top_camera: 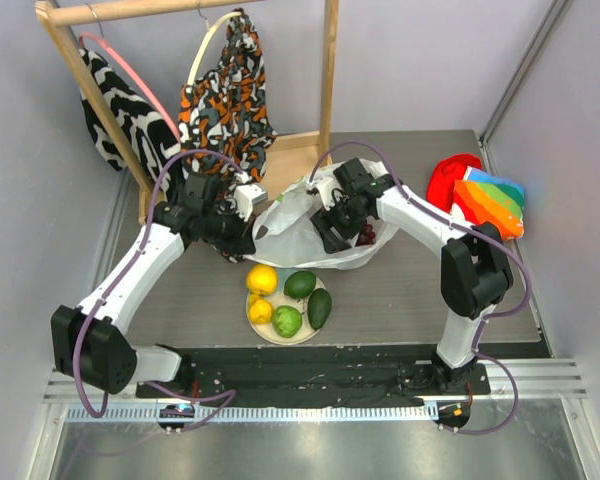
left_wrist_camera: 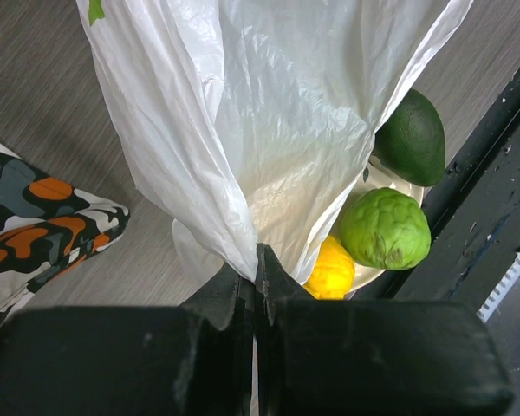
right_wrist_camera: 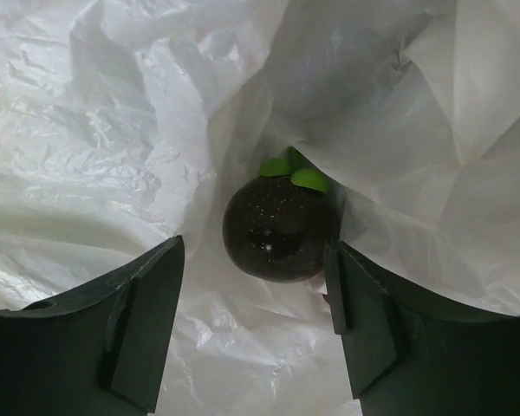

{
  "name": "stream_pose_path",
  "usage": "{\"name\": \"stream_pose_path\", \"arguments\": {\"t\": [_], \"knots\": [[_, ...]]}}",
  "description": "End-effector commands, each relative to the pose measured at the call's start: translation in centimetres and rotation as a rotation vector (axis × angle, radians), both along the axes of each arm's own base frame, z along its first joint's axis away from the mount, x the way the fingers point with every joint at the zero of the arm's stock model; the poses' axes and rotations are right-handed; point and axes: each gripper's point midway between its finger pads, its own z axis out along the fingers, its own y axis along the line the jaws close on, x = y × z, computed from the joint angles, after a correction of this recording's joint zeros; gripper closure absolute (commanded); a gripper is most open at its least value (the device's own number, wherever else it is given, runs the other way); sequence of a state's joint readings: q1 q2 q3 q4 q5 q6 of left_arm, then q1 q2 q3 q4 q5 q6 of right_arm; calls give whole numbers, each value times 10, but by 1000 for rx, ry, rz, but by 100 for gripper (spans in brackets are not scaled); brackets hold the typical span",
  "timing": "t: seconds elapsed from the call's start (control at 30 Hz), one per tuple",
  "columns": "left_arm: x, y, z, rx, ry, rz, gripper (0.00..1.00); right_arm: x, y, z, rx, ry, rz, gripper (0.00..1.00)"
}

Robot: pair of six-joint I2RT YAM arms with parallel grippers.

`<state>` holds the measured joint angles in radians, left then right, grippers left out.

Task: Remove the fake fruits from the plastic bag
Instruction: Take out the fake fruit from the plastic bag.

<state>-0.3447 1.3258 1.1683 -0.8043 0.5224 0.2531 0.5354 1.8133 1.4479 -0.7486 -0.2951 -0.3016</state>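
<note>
The left gripper [left_wrist_camera: 256, 286] is filling the bottom of its own wrist view, its two black fingers [left_wrist_camera: 230, 299] pressing together and pinching a gathered fold of the plastic bag [left_wrist_camera: 277, 130], which is fanning out away from the fingertips in white, crinkled sheets. Beyond that fold and off to the gripper's right, a cream plate [left_wrist_camera: 390, 178] is carrying a dark green avocado [left_wrist_camera: 412, 139], a bumpy light green fruit [left_wrist_camera: 386, 228] and a lemon [left_wrist_camera: 334, 270], all outside the bag. To the gripper's left, a patterned cloth [left_wrist_camera: 35, 217] in orange, black and grey is hanging from the wooden rack. The right gripper [right_wrist_camera: 251, 260] is reaching into the bag from the opposite side with its fingers spread wide apart. Between the right gripper's fingertips and just ahead of them, a dark round fruit [right_wrist_camera: 277, 227] with small green leaves [right_wrist_camera: 299, 173] is sitting in a hollow of the plastic; neither finger is visibly clamping it. From above, the bag is lying between the two grippers, with the plate just nearer the arm bases, and a red and rainbow cloth [top_camera: 480, 195] is sitting well out to the right arm's outer side.
</note>
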Motion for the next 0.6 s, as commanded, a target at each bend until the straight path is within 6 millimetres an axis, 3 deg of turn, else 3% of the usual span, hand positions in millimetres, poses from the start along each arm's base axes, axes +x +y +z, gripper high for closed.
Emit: {"name": "stream_pose_path", "arguments": {"t": [0.0,0.2,0.37,0.47,0.5,0.57], "knots": [[5,-8,20,-72,-49,4,100,9,-2,3,0,-15,-101,26],[5,-8,22,-71,-56,11,100,-1,-11,-26,-53,50,-135,22],[6,-8,25,-73,-63,12,100,-11,-17,-39,-79,85,-132,22],[7,-8,26,-71,-71,14,100,-12,-19,-41,-90,78,-115,31],[8,-8,26,-72,-72,15,100,-9,-18,-37,-86,65,-105,39],[9,-9,27,-74,-75,13,100,-3,-14,-22,-63,27,-94,46]]}}
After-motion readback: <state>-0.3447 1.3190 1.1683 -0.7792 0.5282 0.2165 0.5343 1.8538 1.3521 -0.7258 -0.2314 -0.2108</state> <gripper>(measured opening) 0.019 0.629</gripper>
